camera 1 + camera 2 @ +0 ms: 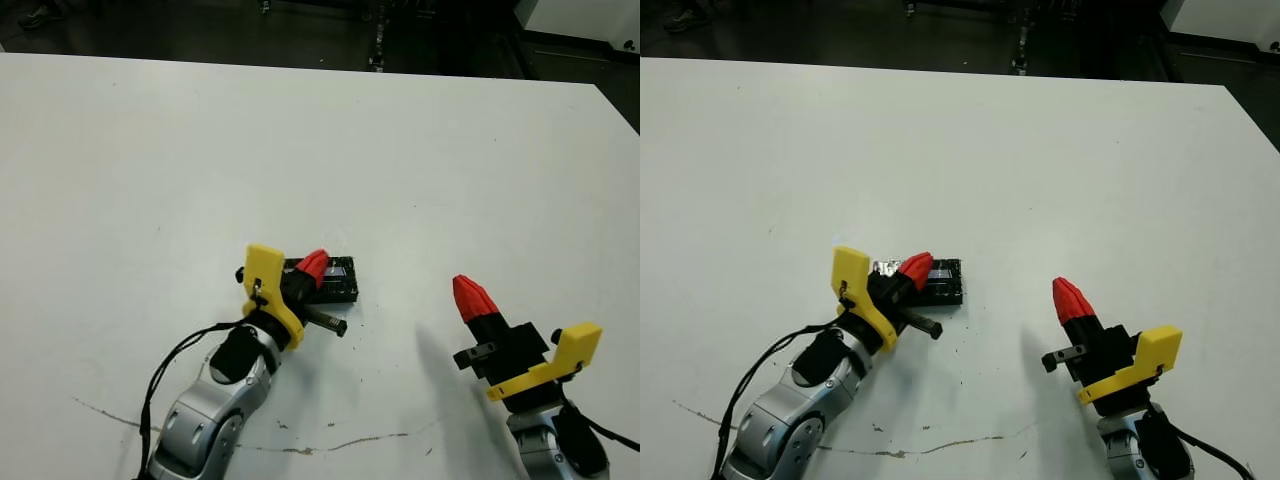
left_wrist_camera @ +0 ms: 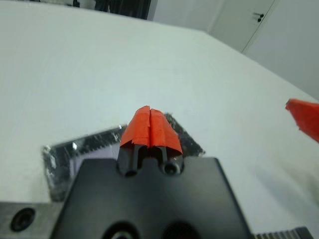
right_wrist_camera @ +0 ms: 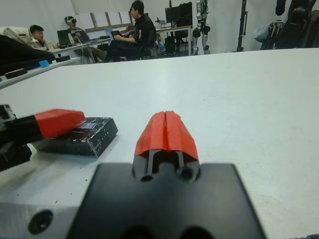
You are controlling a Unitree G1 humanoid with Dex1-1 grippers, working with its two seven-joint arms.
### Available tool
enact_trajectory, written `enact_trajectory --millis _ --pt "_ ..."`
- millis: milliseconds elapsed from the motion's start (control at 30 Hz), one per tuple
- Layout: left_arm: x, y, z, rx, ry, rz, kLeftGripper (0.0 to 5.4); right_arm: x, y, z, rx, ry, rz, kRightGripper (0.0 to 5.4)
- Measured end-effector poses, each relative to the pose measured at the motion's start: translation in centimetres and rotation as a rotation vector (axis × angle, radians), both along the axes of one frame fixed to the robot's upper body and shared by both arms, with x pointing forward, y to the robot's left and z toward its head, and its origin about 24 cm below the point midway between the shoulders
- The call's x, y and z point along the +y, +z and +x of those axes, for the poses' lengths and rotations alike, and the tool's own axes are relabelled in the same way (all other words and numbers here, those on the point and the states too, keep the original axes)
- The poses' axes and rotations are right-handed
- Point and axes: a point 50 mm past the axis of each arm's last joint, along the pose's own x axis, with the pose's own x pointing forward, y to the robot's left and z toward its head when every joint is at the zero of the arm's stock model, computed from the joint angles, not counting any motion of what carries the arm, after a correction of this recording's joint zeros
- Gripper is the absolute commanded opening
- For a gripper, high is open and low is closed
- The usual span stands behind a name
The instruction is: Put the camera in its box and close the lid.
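Note:
The lid [image 1: 338, 271], black with a crinkled foil top, lies flat on the box [image 3: 102, 137], of which only the black outer side shows. The camera is hidden. My left gripper [image 1: 313, 265] is shut, and its red tips rest over the lid's far edge, near the middle; in the left wrist view the shut fingertips [image 2: 150, 124] cover the middle of the foil [image 2: 70, 154]. My right gripper [image 1: 473, 297] is shut and holds nothing. It stands apart to the right of the box, above the bare table, and the right wrist view shows its tips [image 3: 166, 130] pressed together.
The white table [image 1: 400, 150] stretches wide behind and beside the box. Thin dark scratch marks [image 1: 330, 442] cross the table near its front edge. A black cable [image 1: 165, 370] runs along my left arm. Beyond the table, people [image 3: 134, 30] sit at desks.

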Motion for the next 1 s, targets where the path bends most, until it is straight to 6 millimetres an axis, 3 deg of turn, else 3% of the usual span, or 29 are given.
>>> enact_trajectory --millis 567,767,867,1000 --pt "-0.1 0.3 0.5 0.154 -0.011 -0.043 0.03 0.1 0.0 0.1 -0.002 0.004 0.015 0.00" --pt "0.3 1.0 -0.2 0.197 -0.030 -0.079 0.03 0.1 0.1 0.1 -0.004 0.003 0.016 0.00" --pt "1.2 1.7 -0.8 0.153 -0.014 -0.093 0.03 0.1 0.1 0.1 -0.005 0.003 0.014 0.00" --pt "3.1 4.2 -1.1 -0.071 0.041 -0.119 0.03 0.1 0.1 0.1 -0.006 0.001 0.010 0.00"
